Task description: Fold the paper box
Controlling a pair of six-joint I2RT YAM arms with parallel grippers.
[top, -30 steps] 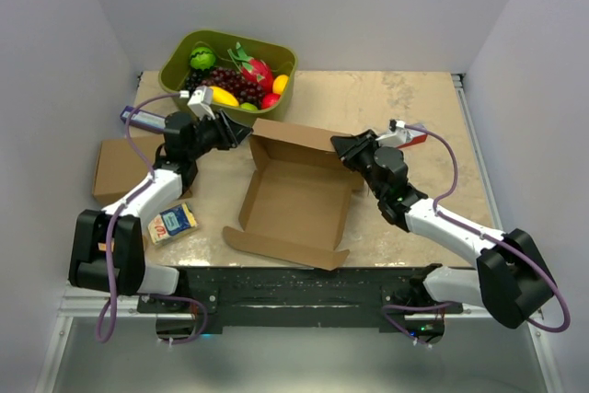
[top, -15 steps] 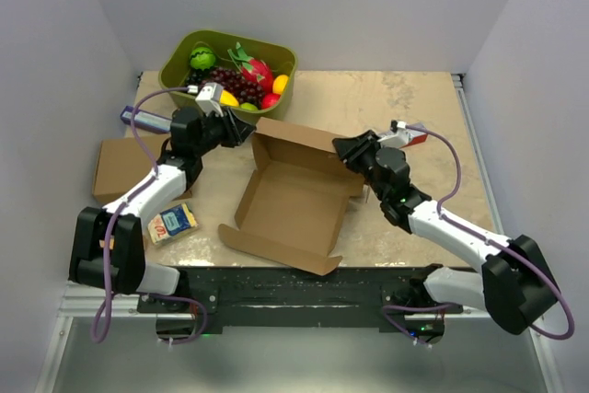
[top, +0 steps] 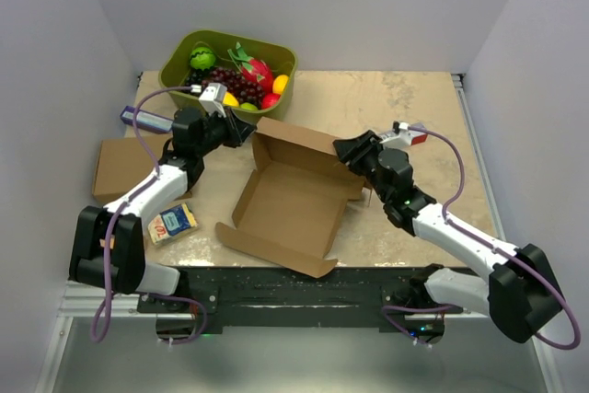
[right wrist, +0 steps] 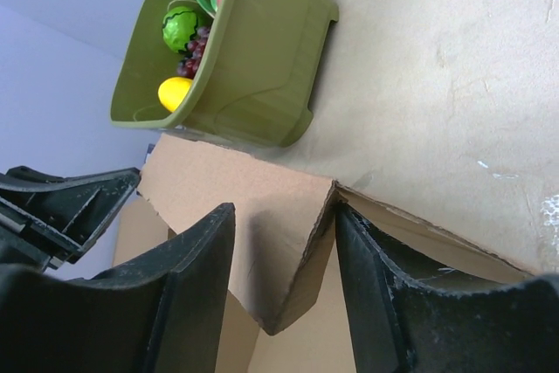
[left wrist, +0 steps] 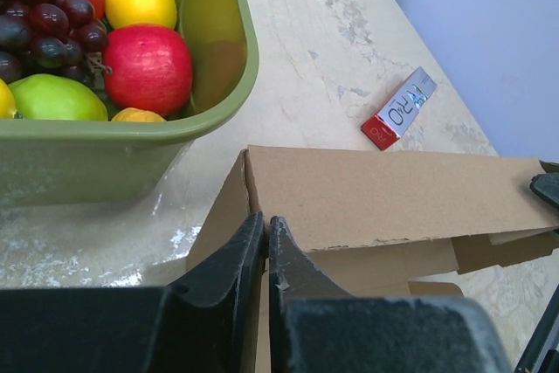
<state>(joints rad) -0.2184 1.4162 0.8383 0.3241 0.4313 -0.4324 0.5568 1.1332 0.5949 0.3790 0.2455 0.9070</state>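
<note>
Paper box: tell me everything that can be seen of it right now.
The paper box is plain brown creased cardboard, lying open on the table. Its base is flat, its back wall stands upright and its front flap is spread toward the arms. The left gripper pinches the back-left corner; the open right gripper straddles the back-right corner flap.

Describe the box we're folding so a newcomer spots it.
On the table, nearer than the green fruit tub, lies the paper box. Unlike the plain brown box at the left edge, it is open: a tray with far wall raised and flaps spread.
</note>
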